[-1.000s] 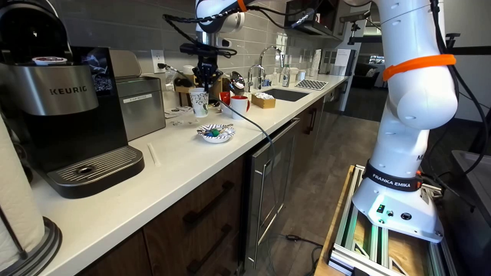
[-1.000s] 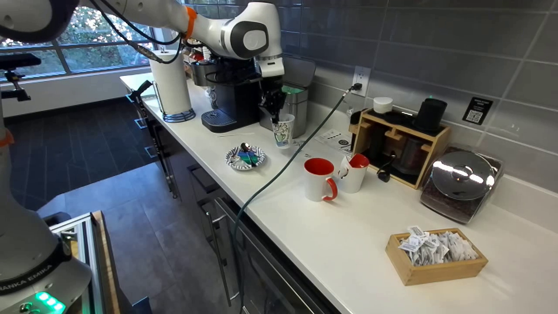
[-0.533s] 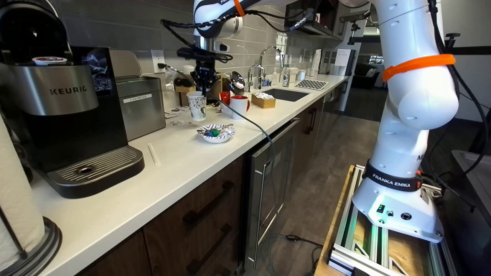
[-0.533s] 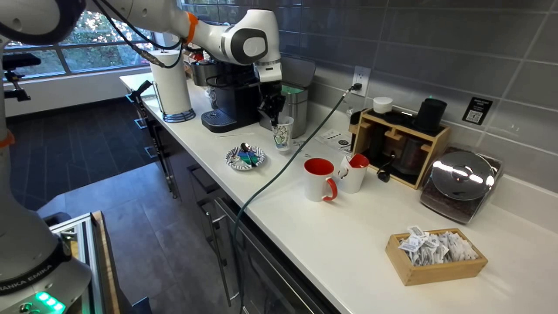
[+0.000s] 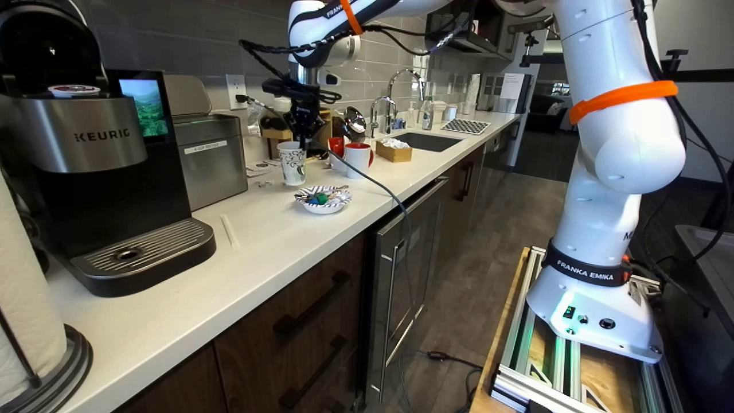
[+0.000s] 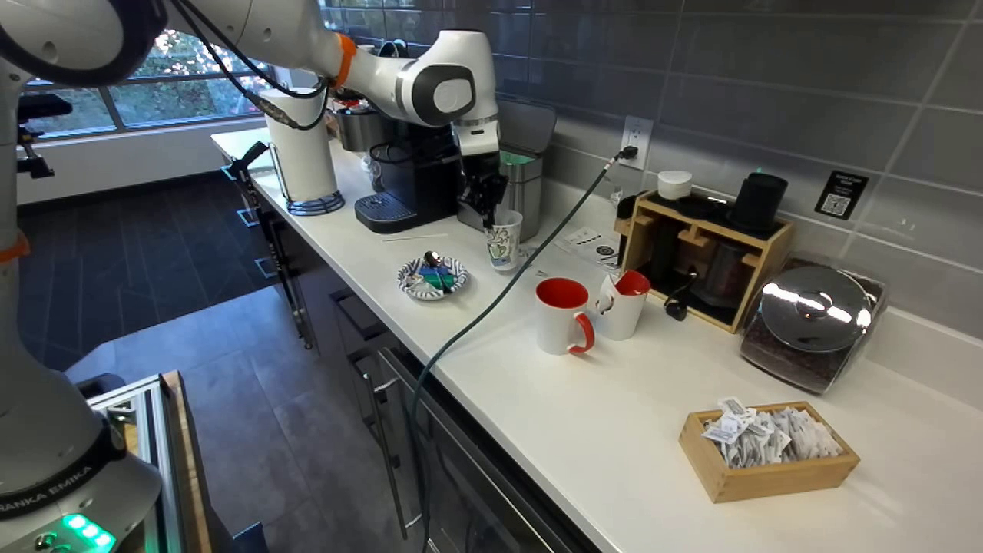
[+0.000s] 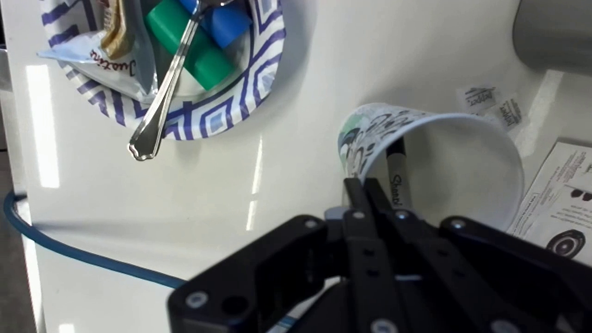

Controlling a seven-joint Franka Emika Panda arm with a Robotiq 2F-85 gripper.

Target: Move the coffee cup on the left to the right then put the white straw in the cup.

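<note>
Pincer (image 7: 362, 183) clamps cup (image 7: 453, 171) at the rim, marker (image 7: 397, 171) inside it. White straw (image 5: 229, 231) lies on worktop (image 5: 269, 235) beside coffee machine (image 5: 109, 152); 2 mugs (image 6: 557, 326) stand side by side.

The cup (image 7: 446, 159) looks papery, the counter (image 7: 300, 178) glossy.

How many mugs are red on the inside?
2. In both exterior views they stand on the counter: the red-handled mug and, closer to the wall, a second mug. More could be hidden.
</note>
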